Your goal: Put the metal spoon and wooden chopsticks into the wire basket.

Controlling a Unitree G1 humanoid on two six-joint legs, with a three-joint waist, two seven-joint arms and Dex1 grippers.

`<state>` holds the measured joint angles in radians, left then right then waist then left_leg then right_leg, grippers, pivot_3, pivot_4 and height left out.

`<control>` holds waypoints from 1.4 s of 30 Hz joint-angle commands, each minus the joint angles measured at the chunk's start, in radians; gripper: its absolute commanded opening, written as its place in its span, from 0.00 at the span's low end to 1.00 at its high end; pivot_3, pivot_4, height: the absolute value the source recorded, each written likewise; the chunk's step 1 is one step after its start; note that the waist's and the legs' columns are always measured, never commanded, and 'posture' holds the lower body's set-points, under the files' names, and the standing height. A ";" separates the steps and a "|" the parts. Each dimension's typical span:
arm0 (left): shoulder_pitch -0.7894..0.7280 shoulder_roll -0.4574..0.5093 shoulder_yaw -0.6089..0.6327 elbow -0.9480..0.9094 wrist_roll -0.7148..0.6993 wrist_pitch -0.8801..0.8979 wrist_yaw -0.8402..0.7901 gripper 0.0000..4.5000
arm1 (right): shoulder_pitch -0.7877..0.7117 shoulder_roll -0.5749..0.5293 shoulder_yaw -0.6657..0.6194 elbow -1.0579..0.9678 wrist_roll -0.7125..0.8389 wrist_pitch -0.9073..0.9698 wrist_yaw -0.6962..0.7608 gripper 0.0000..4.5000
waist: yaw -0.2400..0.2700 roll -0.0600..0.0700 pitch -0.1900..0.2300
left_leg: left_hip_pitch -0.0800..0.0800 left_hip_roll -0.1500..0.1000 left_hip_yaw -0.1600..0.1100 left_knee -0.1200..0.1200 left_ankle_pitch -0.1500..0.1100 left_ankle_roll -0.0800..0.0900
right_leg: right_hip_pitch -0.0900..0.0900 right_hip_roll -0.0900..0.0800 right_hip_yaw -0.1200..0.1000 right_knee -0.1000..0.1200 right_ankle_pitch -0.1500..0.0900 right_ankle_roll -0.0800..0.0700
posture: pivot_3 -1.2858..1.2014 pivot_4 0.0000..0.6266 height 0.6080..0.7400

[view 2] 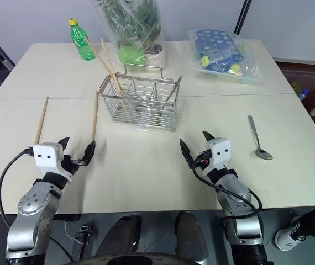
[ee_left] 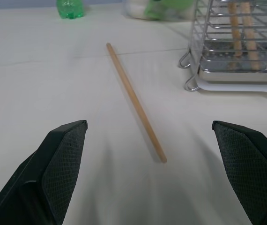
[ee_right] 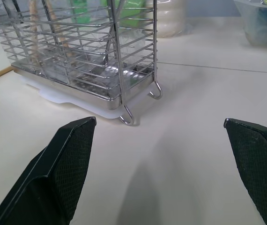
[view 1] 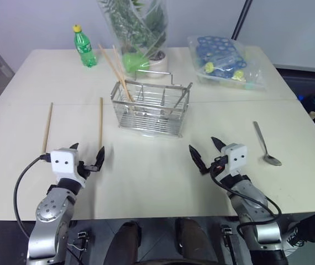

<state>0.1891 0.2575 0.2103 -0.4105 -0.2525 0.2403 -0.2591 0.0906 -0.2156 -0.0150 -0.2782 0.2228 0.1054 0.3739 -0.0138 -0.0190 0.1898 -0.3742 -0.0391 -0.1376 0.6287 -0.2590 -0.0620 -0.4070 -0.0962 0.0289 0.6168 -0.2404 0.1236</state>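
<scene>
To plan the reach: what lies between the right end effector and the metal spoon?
Only bare table: in the left eye view nothing separates the open right end effector from the metal spoon.

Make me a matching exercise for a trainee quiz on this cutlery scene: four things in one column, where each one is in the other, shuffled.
Things:
1. metal spoon
2. wire basket
3. green bottle
4. left gripper

Places or states:
A. stands mid-table with two wooden chopsticks leaning out of it
B. open, empty, just short of a loose chopstick on the table
C. lies flat on the table on the robot's right, beyond the right gripper
D. stands upright near the table's far edge, on the left

Pairs: 1-C, 2-A, 3-D, 4-B
</scene>
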 commanded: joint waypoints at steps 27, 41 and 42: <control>-0.282 0.471 0.045 -0.087 -0.618 0.281 -0.659 1.00 | -0.152 -0.193 -0.161 -0.085 0.109 0.297 0.034 1.00 | -0.002 0.002 0.001 | 0.000 0.000 0.000 0.000 0.000 0.000 | 0.000 0.000 0.000 0.000 0.000 -0.001 | 0.52 0.24 1.00; -0.414 0.435 -0.075 -0.006 -0.562 0.250 -0.791 1.00 | -0.241 -0.573 -0.405 -0.040 0.191 0.689 0.088 1.00 | 0.001 0.003 0.002 | -0.001 0.000 0.001 0.000 0.000 0.001 | 0.000 0.000 0.000 -0.001 0.000 -0.001 | 0.52 0.24 1.00; -0.413 0.427 -0.081 -0.005 -0.555 0.244 -0.790 1.00 | -0.240 -0.583 -0.412 -0.023 0.193 0.702 0.092 1.00 | 0.001 0.003 0.002 | -0.001 0.000 0.001 0.000 0.000 0.001 | 0.000 0.000 0.000 -0.001 0.000 -0.001 | 0.52 0.24 1.00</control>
<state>-0.2207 0.6905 0.1354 -0.4075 -0.8206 0.5101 -1.0431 -0.1375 -0.7794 -0.3883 -0.3117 0.4089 0.7914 0.4593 -0.0129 -0.0160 0.1914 -0.3752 -0.0390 -0.1365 0.6290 -0.2594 -0.0610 -0.4066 -0.0962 0.0290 0.6154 -0.2406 0.1231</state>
